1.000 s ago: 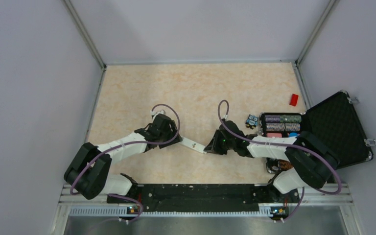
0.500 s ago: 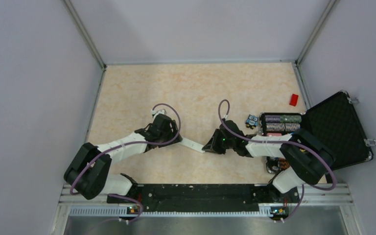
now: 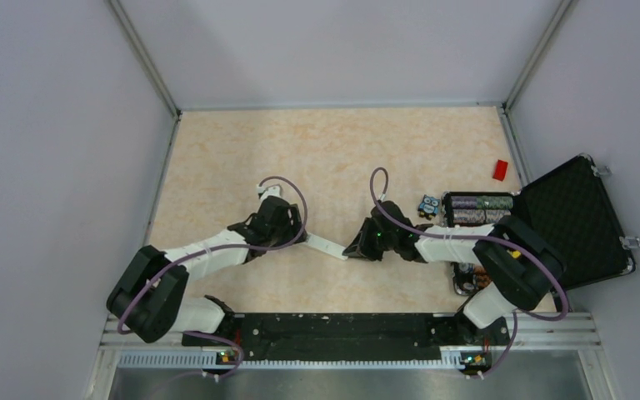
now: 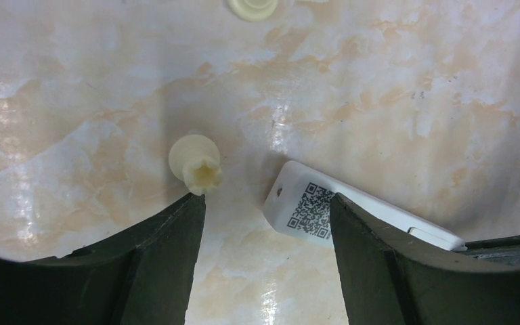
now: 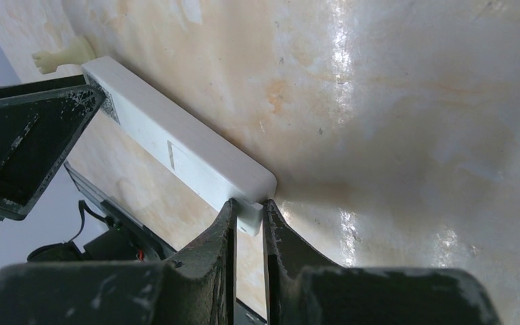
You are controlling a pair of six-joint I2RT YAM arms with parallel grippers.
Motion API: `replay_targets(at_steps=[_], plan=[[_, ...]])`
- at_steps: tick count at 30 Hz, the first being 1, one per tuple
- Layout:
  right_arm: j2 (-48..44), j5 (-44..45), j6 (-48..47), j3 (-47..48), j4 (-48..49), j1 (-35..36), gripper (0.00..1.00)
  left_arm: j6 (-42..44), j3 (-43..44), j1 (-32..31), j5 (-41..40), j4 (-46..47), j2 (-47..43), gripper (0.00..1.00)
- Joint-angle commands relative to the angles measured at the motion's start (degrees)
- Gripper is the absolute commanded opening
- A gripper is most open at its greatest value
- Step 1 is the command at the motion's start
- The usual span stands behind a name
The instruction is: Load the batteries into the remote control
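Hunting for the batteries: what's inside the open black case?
Rows of striped chip rolls sit in the far part of the black case. The right arm covers its near part, so little there can be seen.

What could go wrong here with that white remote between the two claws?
The right gripper pinches only the very end of the remote control, so it might slip or swivel. The open left gripper straddles the other end, one finger beside a cream lump that it could knock.
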Motion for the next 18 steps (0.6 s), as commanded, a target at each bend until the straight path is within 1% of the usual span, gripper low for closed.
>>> replay_targets(at_steps=[1,7,11,17,18], plan=[[6.2,6.4,0.4,0.2,-9.6,2.9,0.04,2.6,-2.4,-0.5,1.3,8.6,-1.6,0.72],[7.8,9.5,2.9,3.7,-15.8,4.1,0.07,2.2,-5.4,-1.3,5.4,16.4,-2.3,0.72],[7.8,10.9,5.6,4.0,-16.4,5.0,0.08,1.5,-6.0,-1.5,6.2,18.3,-2.1,0.72],[8.5,12.0,8.3,4.2,-16.4,5.7,0.09,1.0,-7.5,-2.4,7.5,21.3,0.5,0.67],[8.6,12.1,8.5,4.2,-16.3,5.7,0.09,0.9,-7.8,-2.5,9.3,22.0,0.8,0.66]])
